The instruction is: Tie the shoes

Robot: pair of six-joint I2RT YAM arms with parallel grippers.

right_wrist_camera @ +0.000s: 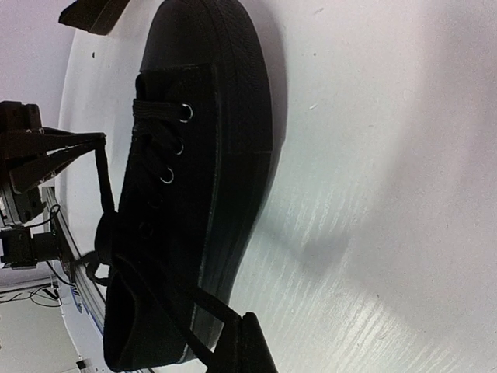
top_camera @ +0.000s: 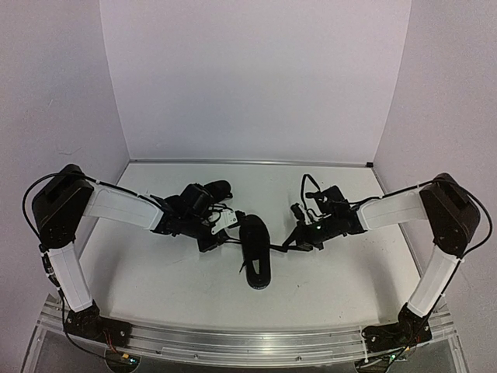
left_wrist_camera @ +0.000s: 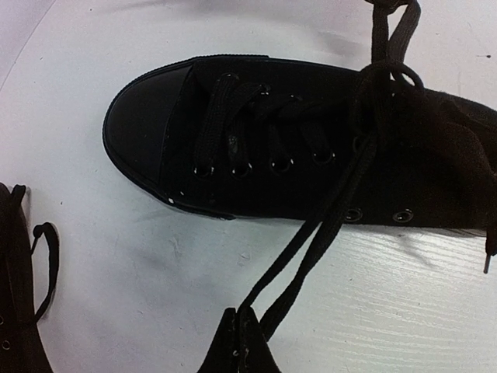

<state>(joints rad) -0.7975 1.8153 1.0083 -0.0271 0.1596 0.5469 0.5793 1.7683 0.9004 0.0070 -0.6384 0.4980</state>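
Both arms pinching laces of the middle shoe

The shoe (top_camera: 255, 252) lies on its sole at the centre of the worktop (top_camera: 155, 280), between the two arms. The left gripper (left_wrist_camera: 241, 342) has its jaws closed on a lace (left_wrist_camera: 311, 249) that runs taut from the shoe's upper eyelets. The right gripper (right_wrist_camera: 247, 342), on the opposite side, has its jaws closed on the other lace (right_wrist_camera: 194, 311). A second shoe (top_camera: 211, 189) lies farther back, just behind the left gripper, with its laces loose.
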